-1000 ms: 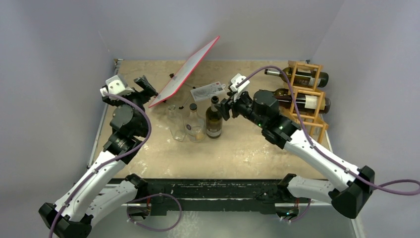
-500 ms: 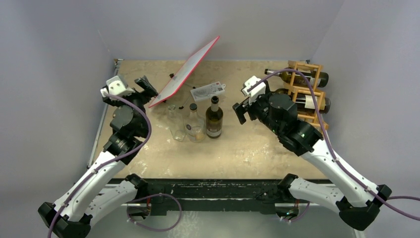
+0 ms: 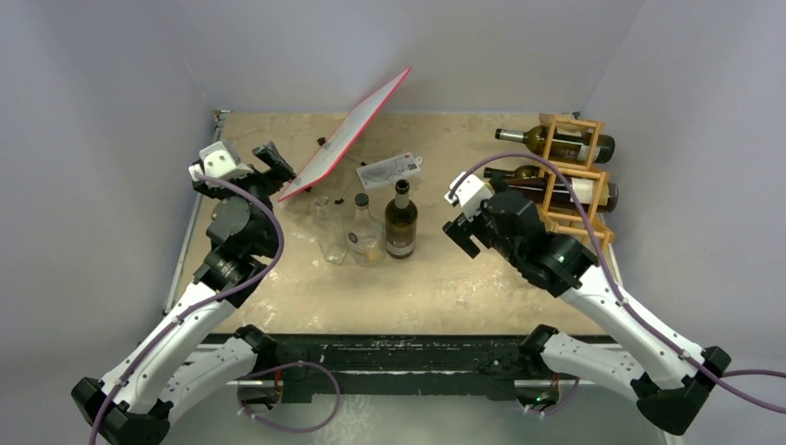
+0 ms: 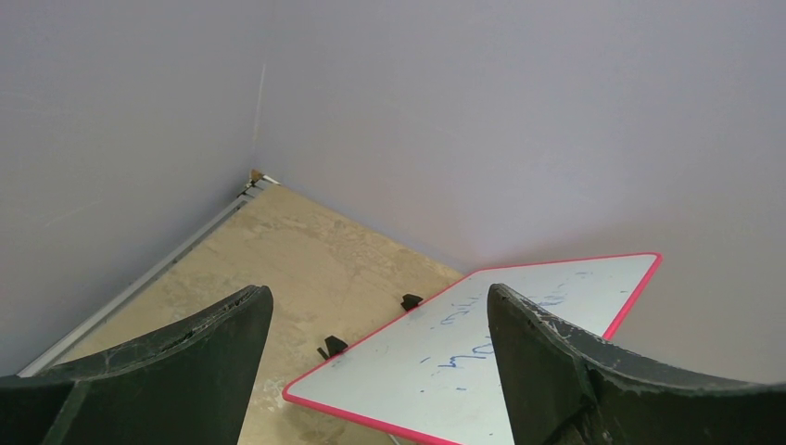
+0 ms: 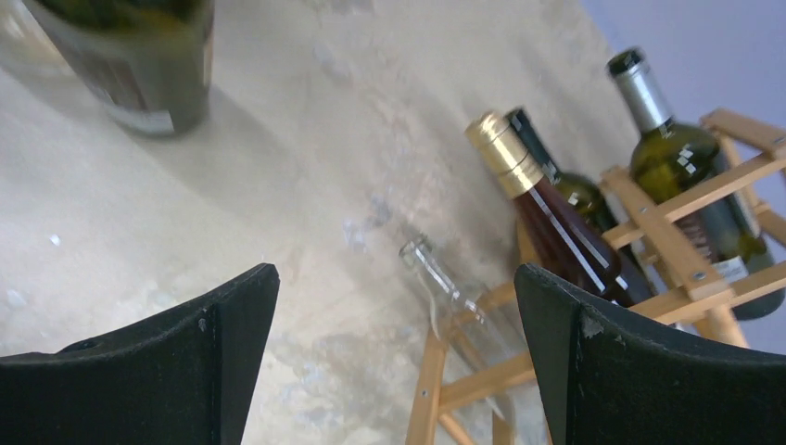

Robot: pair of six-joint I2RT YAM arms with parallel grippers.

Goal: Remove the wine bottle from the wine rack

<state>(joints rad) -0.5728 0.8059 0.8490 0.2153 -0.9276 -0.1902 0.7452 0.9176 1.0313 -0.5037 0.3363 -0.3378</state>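
Observation:
The wine rack (image 3: 576, 181) stands at the table's right edge with wine bottles lying in its cells: a green one (image 3: 556, 144) on top and a dark one (image 3: 554, 188) below it. In the right wrist view the rack (image 5: 669, 236) holds a gold-capped bottle (image 5: 542, 199), a silver-capped green bottle (image 5: 681, 158) and a clear bottle (image 5: 459, 297) lower down. My right gripper (image 3: 461, 222) (image 5: 394, 278) hangs open and empty just left of the rack, facing it. My left gripper (image 3: 275, 159) (image 4: 378, 295) is open and empty at the far left.
A dark wine bottle (image 3: 400, 221) (image 5: 148, 56), a clear bottle (image 3: 363, 232) and a clear glass (image 3: 329, 234) stand mid-table. A red-edged whiteboard (image 3: 348, 134) (image 4: 482, 352) leans at the back, with a paper card (image 3: 389, 170) beside it. Walls close three sides.
My right gripper opened wide, left the neck of the standing dark bottle and drew back to the right, turning toward the rack. The left arm has not moved.

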